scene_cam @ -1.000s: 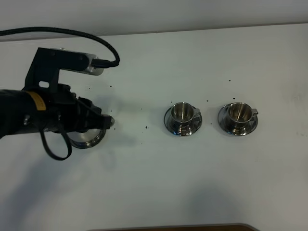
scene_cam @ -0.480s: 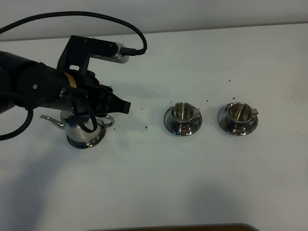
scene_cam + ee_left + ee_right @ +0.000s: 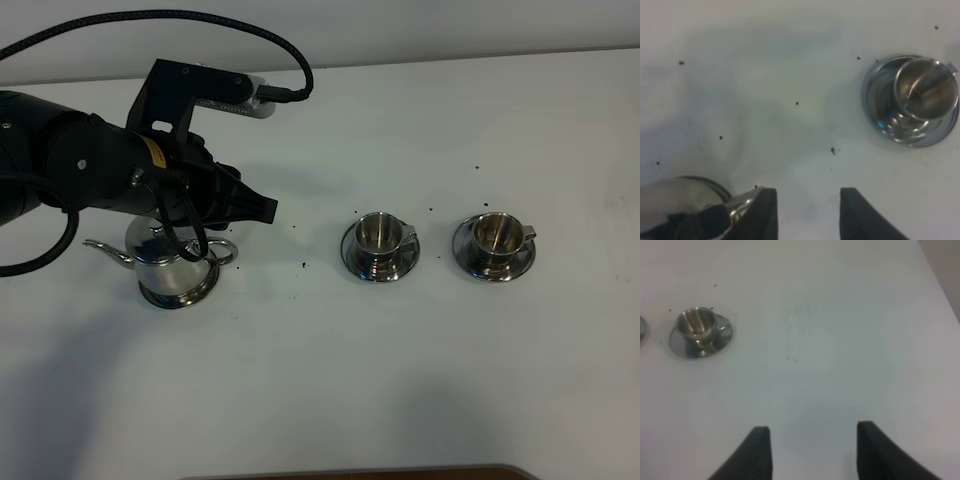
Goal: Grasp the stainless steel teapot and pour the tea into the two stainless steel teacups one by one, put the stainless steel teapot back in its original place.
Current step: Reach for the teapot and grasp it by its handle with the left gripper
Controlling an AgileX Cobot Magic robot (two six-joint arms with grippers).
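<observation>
Up high we see the left gripper point(image 3: 262, 210) on its black arm point(image 3: 70, 180) reaching in from the left, stretched over the shiny round steel teapot point(image 3: 172, 268). The pot sits upright on a flat steel coaster disc point(image 3: 205, 291), well left of the two small steel teacups point(image 3: 380, 234) point(image 3: 497, 234). Left wrist cam: jaws apart, empty, teapot just beside one finger point(image 3: 762, 215). Right wrist cam: right gripper point(image 3: 810, 455) over the white table point(image 3: 840, 340), jaws parted, empty.

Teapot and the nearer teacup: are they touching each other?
Apart. The exterior high view shows bare white table between the teapot and the nearer teacup.
</observation>
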